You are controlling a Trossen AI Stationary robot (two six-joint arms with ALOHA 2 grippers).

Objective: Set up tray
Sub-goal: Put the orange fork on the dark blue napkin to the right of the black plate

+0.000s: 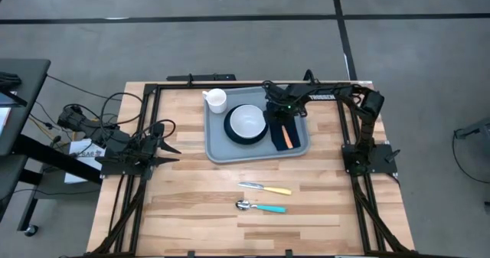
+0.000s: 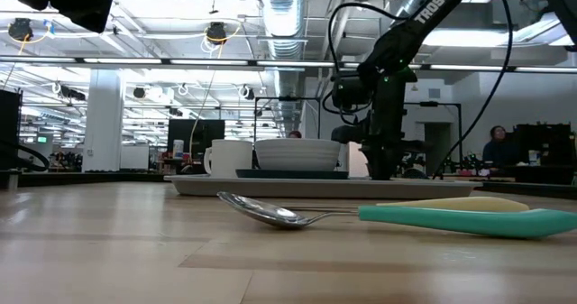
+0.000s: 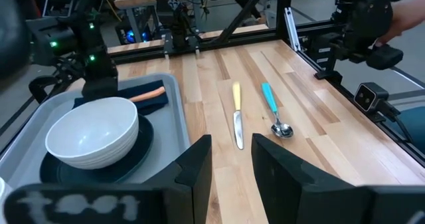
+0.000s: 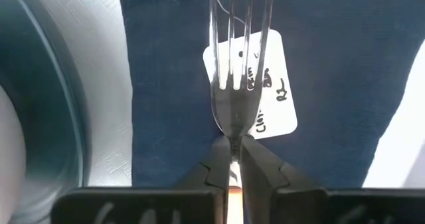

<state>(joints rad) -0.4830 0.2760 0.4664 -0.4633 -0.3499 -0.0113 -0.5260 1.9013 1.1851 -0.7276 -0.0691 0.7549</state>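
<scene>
The grey-blue tray (image 1: 218,152) lies in the far middle of the table. It carries a dark teal plate (image 1: 232,135) with a white bowl (image 1: 247,120), a white mug (image 1: 217,99) and a navy napkin (image 1: 276,138) right of the plate. My right gripper (image 1: 281,118) stands over the napkin's far part, shut on an orange-handled fork (image 1: 288,138). In the right wrist view the fork's tines (image 4: 239,44) point out over the napkin (image 4: 166,84) and its white tag (image 4: 275,91). My left gripper (image 1: 170,147) waits open at the table's left edge. My right gripper (image 4: 232,154) pinches the fork at its thin metal neck (image 4: 232,139), between the tines and the orange handle. The fingers come from above, pointing down. The fork is level over the napkin, and its orange handle (image 3: 149,93) lies along the cloth, pointing at the near edge.
A yellow-handled knife (image 1: 266,187) and a teal-handled spoon (image 1: 262,207) lie on the bare wood near of the tray. Black frame rails run along the table's left, right and far sides. The left arm's base sits on the left rail, and its cables hang off the left edge.
</scene>
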